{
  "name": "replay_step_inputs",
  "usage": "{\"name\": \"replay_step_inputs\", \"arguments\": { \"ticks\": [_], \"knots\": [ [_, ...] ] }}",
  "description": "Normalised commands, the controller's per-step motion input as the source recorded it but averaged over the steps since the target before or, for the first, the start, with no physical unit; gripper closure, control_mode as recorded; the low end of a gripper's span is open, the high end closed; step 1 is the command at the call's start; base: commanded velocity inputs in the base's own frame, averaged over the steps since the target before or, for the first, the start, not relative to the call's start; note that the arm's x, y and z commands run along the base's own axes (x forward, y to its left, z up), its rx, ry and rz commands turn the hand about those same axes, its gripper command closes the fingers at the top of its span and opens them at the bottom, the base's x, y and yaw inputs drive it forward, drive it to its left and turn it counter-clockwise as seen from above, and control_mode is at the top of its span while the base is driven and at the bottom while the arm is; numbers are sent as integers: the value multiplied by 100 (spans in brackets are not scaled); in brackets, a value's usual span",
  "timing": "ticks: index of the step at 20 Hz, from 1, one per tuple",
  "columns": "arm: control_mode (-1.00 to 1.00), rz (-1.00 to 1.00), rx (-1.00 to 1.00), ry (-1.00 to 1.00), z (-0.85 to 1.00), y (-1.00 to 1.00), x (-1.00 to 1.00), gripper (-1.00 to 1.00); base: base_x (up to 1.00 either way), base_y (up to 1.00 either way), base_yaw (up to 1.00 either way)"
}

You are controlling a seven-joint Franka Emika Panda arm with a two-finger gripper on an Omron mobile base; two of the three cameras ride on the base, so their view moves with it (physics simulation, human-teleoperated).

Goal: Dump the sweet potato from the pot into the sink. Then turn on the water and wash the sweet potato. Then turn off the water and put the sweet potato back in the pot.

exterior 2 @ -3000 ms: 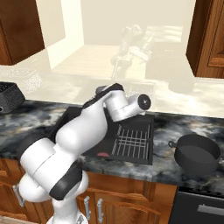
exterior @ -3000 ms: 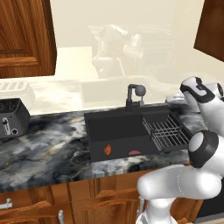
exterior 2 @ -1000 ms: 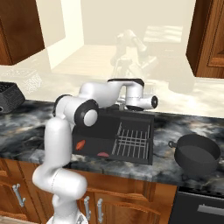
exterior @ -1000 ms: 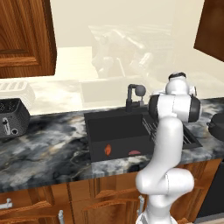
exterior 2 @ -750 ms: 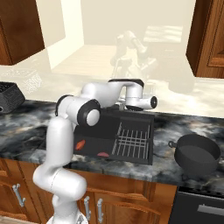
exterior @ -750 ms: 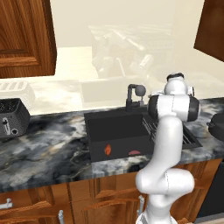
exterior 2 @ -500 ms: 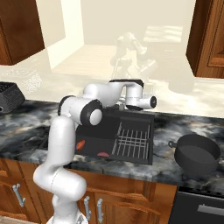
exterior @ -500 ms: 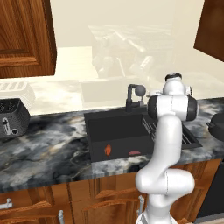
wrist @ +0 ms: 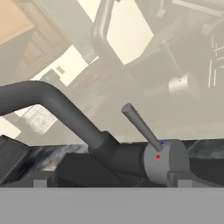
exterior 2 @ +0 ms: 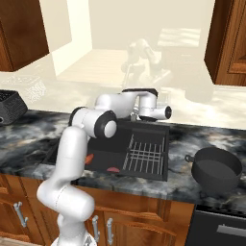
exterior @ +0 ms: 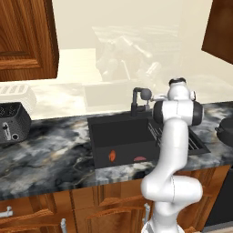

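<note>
Two fingers (wrist: pixel 180 178) (spread) facing faucet (wrist: pixel 131 153)

Black sink (exterior: pixel 123 136), orange-red sweet potato (exterior: pixel 112 155), black pot (exterior 2: pixel 216 169), grey-marbled counter (exterior: pixel 45 154).

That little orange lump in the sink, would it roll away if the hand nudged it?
Probably, a bit: the sweet potato looks rounded and oblong on the sink's flat floor. It seems small, so likely light. The walls should stop it.
</note>
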Motion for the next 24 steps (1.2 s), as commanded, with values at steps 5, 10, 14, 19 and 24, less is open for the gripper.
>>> {"name": "replay_step_inputs", "arguments": {
  "ticks": [5,10,14,19,24],
  "knots": [
    [-100,0,2,1,-12,12,23,-100,0,0,0],
    [-100,0,1,0,-14,8,33,-100,0,0,0],
    [-100,0,0,0,-15,0,28,-100,0,0,0],
    [-100,0,0,0,-19,0,26,-100,0,0,0],
    [-100,0,0,0,-17,0,27,-100,0,0,0]
  ]
}}
